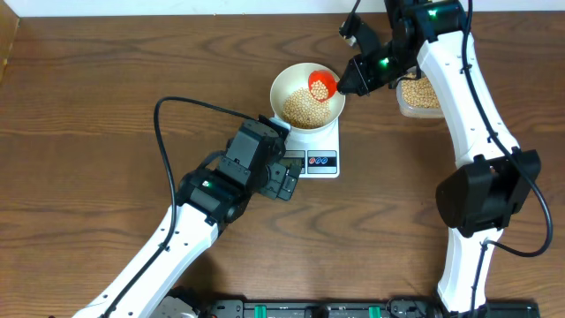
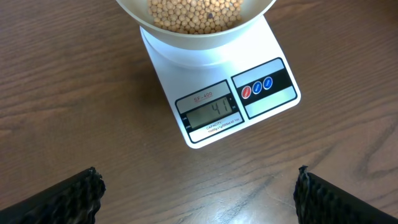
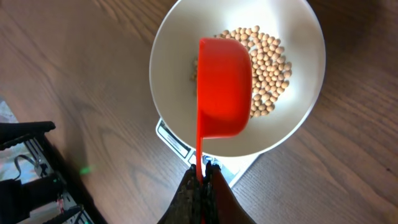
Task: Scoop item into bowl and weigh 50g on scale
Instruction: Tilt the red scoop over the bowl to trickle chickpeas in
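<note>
Right gripper (image 3: 204, 177) clamped on red scoop (image 3: 225, 87) by handle, held over bowl (image 3: 174, 68) atop scale (image 2: 261, 106). Beans (image 3: 267, 62) in bowl; display (image 2: 211, 112) read 41. Left gripper (image 2: 199, 186) wide open, empty, before scale. Risk: fast dump could overshoot target.

- Your tan beans (image 1: 305, 108) sit piled in the white bowl (image 1: 284, 84).
- Bowl's sitting upright on your white scale (image 1: 322, 162), display showing 41.
</note>
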Action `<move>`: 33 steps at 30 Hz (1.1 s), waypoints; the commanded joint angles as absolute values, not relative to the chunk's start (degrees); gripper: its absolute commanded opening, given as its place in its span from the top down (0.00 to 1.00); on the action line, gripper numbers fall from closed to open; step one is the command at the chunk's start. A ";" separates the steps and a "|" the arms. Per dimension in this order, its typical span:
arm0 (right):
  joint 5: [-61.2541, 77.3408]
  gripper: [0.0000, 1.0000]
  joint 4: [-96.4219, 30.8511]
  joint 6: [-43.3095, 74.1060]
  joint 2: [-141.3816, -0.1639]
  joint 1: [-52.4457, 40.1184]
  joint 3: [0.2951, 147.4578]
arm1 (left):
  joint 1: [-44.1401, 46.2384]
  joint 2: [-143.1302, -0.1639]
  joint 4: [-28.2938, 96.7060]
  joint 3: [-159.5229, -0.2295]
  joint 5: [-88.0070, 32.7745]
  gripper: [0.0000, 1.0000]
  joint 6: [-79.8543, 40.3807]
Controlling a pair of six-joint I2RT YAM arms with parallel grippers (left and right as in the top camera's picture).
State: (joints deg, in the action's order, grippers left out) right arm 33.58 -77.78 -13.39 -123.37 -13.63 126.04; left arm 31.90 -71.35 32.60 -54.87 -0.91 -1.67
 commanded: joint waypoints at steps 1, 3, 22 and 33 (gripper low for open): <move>32.86 0.99 -76.97 -12.82 -123.00 -13.91 127.24 | 31.57 -71.26 32.58 -54.37 -0.16 0.00 -1.78; 32.08 0.99 -76.69 -12.82 -123.00 -14.22 127.24 | 31.57 -71.26 32.58 -54.35 -0.16 0.00 -1.78; 20.36 0.99 -74.46 -13.13 -123.00 -18.44 127.24 | 31.57 -71.26 32.58 -54.35 -0.16 0.00 -1.78; 20.29 0.99 -74.22 -12.67 -123.00 -19.55 127.24 | 31.57 -71.26 32.58 -54.35 -0.16 0.01 -1.78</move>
State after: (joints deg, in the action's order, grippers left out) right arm 20.08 -74.28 -13.41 -123.37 -19.84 126.04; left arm 31.90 -71.35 32.60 -54.87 -0.91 -1.67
